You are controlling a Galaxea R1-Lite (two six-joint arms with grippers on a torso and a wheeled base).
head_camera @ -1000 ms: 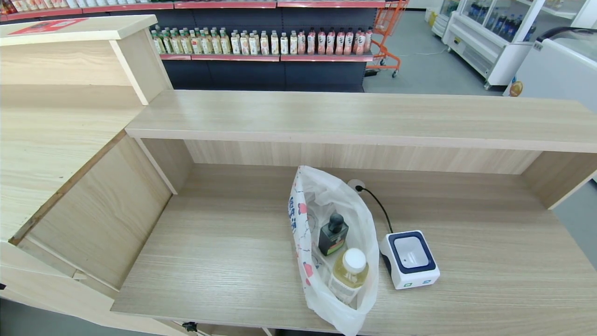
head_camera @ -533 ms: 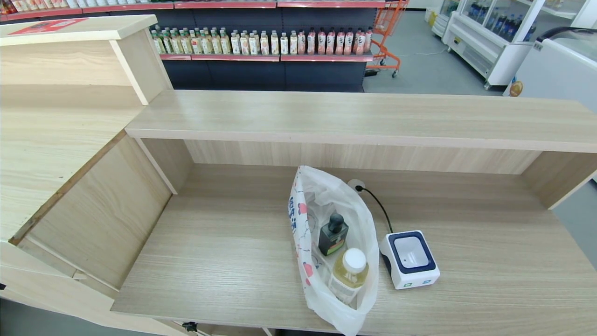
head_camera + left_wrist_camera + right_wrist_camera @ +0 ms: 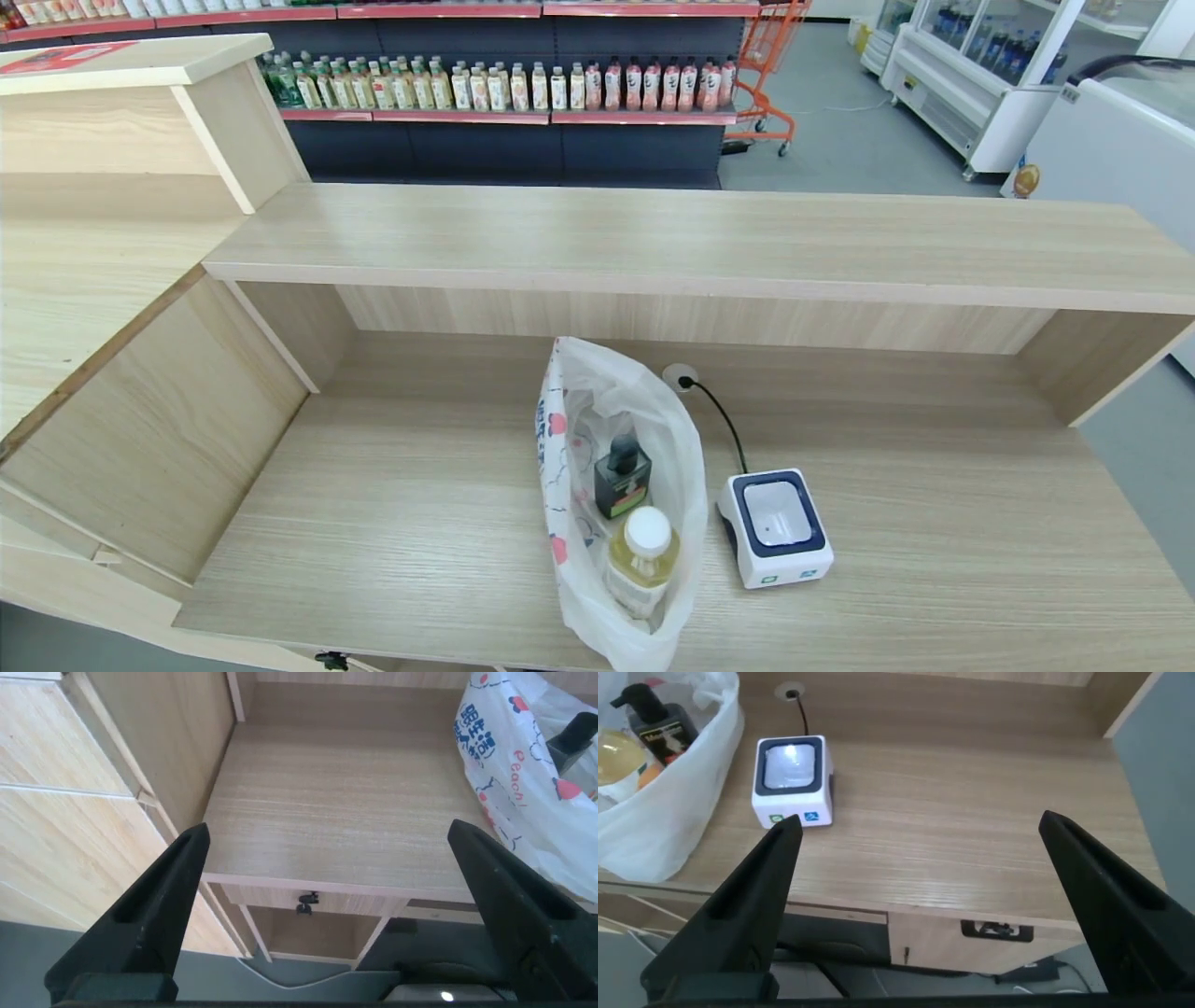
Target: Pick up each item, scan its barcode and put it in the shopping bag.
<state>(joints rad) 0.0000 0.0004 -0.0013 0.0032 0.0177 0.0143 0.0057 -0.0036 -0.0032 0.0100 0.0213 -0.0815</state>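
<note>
Both jaws of the left gripper (image 3: 329, 835) were seen spread wide with nothing held between them; it was held off the near edge of the wooden counter (image 3: 392, 523), toward its left part. Near the middle of the counter, at its front edge, the white shopping bag (image 3: 560, 439) with red and blue print was set with its mouth open upward. Two items were found inside it: a dark bottle (image 3: 623, 478) with a black pump top farther back, and a yellow bottle (image 3: 642, 560) with a white cap just in front of it. Just to the right of the bag, the white scanner (image 3: 775, 527) was placed with its dark-framed window facing up. A black cable (image 3: 719, 420) was run from it to a round hole in the counter behind. Farther right, the right gripper (image 3: 920, 823) was likewise held off the near edge, its jaws wide apart and empty.
</note>
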